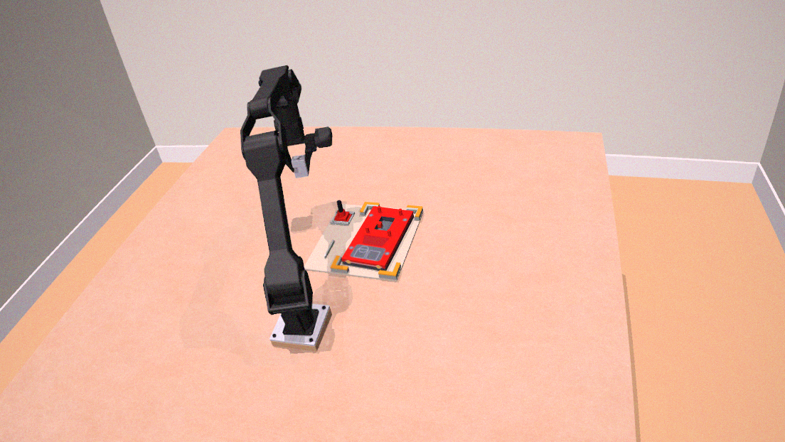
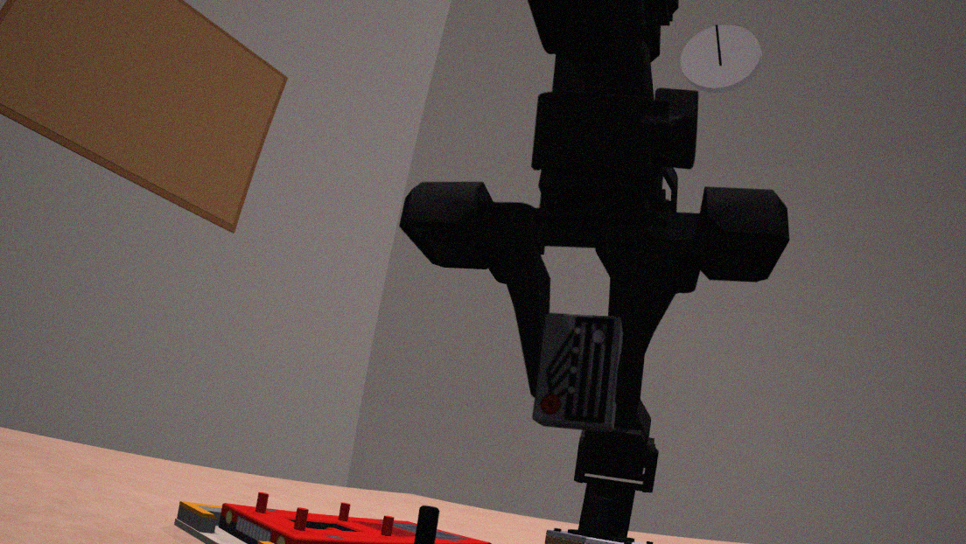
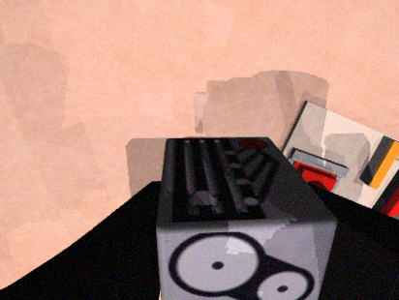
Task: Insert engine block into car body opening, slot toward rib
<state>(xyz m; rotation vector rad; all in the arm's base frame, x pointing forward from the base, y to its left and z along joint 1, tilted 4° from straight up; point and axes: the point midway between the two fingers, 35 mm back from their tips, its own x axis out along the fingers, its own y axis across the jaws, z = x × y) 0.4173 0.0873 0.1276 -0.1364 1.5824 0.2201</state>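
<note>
My gripper (image 1: 299, 163) (image 2: 582, 374) (image 3: 222, 193) is shut on the grey engine block (image 1: 300, 166) (image 2: 574, 365) (image 3: 247, 215). It holds the block high in the air, left of the car body in the top view. The block's dark grooved face with a red disc faces the exterior view. Its two-circle end is nearest the wrist camera. Which face has the slot is hard to tell. The red car body (image 1: 391, 244) (image 2: 270, 519) (image 3: 393, 208) lies flat; its opening (image 1: 387, 222) (image 2: 314, 524) is empty. The rib cannot be made out clearly.
The car body sits between orange-topped corner brackets (image 1: 391, 271) on a pale board (image 1: 318, 263). Short red pegs (image 2: 301, 519) stand up around the opening. Beside it stand a black lever (image 1: 339, 205) (image 2: 427, 523) on a red base (image 1: 341, 216) (image 3: 310, 177) and a thin rod (image 1: 328, 249).
</note>
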